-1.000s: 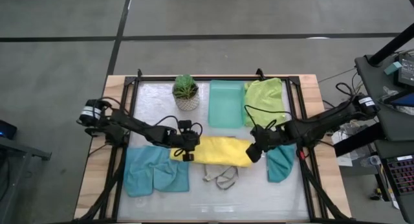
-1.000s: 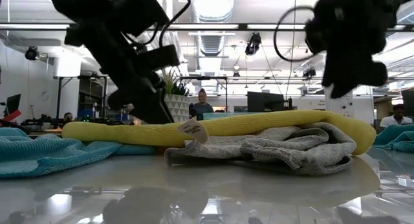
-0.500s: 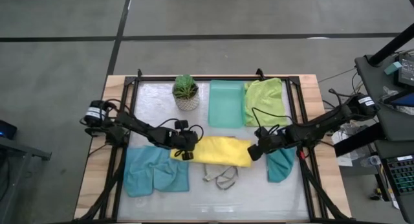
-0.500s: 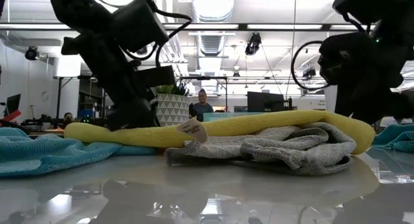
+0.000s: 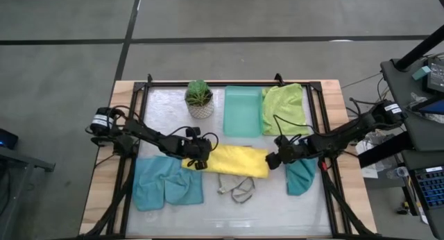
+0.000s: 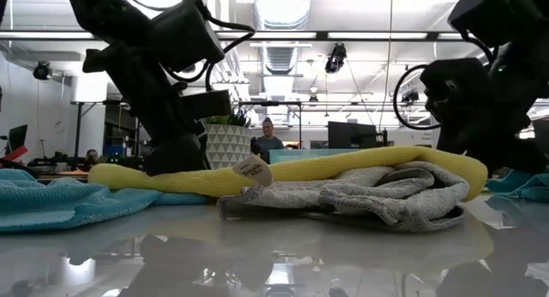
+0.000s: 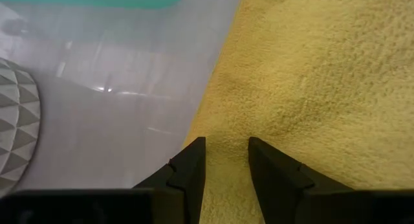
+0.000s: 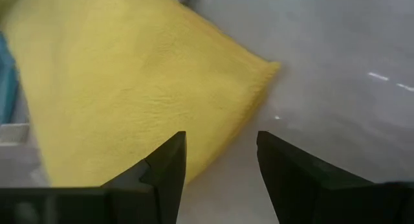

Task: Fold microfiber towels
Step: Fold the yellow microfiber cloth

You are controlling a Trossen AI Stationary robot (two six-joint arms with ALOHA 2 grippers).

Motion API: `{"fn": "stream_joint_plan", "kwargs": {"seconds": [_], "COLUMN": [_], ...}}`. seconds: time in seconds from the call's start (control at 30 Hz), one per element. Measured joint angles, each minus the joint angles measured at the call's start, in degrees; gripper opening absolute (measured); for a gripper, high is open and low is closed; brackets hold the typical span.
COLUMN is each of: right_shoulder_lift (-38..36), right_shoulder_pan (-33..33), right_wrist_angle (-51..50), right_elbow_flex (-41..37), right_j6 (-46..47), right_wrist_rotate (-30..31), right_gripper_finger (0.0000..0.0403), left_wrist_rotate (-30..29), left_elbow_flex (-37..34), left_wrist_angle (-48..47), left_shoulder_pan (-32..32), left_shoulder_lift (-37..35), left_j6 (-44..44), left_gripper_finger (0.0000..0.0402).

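Observation:
The yellow towel (image 5: 232, 161) lies as a folded band across the table's middle. My left gripper (image 5: 199, 164) is open at its left end, tips down on the cloth (image 7: 226, 146). My right gripper (image 5: 272, 160) is open over the towel's right corner (image 8: 259, 72), one finger over the cloth and one over bare table. A crumpled pale grey towel (image 5: 236, 188) lies against the yellow one's near side (image 6: 377, 194). The light blue towel (image 5: 166, 183) lies flat at near left, the teal one (image 5: 302, 175) at near right and the lime green one (image 5: 283, 107) at far right. My left gripper has its open fingertips (image 7: 194, 156) on the yellow towel's top, just inside its left edge (image 7: 213, 120). They slant down from the table's left. The cloth lies flat on the table and shows in the gap between the fingers; I see no pinched fold.
A mint-green tray (image 5: 241, 109) and a potted plant (image 5: 199, 98) stand at the far side, the plant close behind my left arm. A black frame (image 5: 319, 129) rims the table. Bare table lies along the near edge (image 5: 236, 216).
My right gripper has come down toward the yellow towel's right end and rolled as it sank, staying open. My left gripper has tipped steeper at the towel's left end. The towels lie as before.

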Motion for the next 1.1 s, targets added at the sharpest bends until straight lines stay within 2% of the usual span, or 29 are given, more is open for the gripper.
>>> {"fn": "stream_joint_plan", "kwargs": {"seconds": [0.1,0.37,0.6,0.77,0.9,1.1], "right_shoulder_lift": [0.0,0.9,9.9,12.0,11.5,10.7], "right_shoulder_pan": [0.0,0.0,-0.2,-0.9,-1.6,-2.8], "right_wrist_angle": [1.1,14.2,22.4,23.4,22.5,22.6], "right_elbow_flex": [-1.7,-7.3,-6.7,-3.7,-2.9,-3.2], "right_j6": [0.6,1.5,-0.4,-4.9,-8.0,-10.5], "right_wrist_rotate": [0.6,1.8,2.1,1.6,1.3,1.6], "right_gripper_finger": [0.0178,0.0178,0.0178,0.0170,0.0136,0.0047], "left_wrist_rotate": [-0.2,-0.3,-0.4,-0.4,-0.4,-0.6], "left_elbow_flex": [-0.1,-0.1,-0.1,-0.1,-0.1,-0.1], "left_wrist_angle": [-0.3,-0.7,-0.7,-0.7,-0.7,-0.1], "left_shoulder_pan": [0.0,0.0,0.0,0.0,0.0,0.0], "left_shoulder_lift": [-0.1,-0.2,-0.2,-0.3,-0.3,-0.4], "left_j6": [0.0,0.0,0.0,0.0,0.0,0.0], "left_gripper_finger": [0.0105,0.0105,0.0105,0.0105,0.0105,0.0105]}}
